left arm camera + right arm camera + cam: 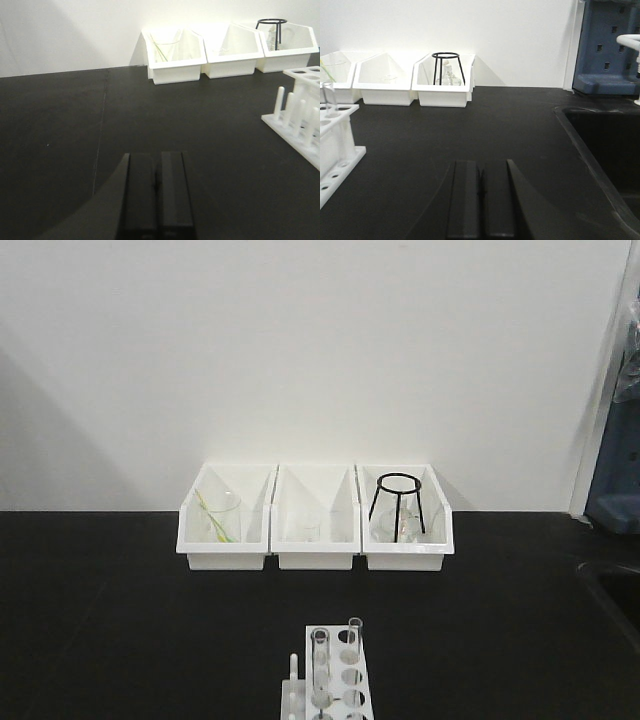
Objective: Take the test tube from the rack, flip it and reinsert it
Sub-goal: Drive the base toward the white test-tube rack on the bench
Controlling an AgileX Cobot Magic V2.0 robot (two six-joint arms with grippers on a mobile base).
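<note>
Front view: test tube (320, 665) upright in rack (338, 660), second tube (354, 633) behind.

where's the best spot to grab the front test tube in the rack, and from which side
Take the front test tube by the bare glass just under its rim, the part standing above the rack. Come straight down from above: it stands upright in its hole, so it probably lifts out only vertically. The second tube stands behind it, apart.
</note>
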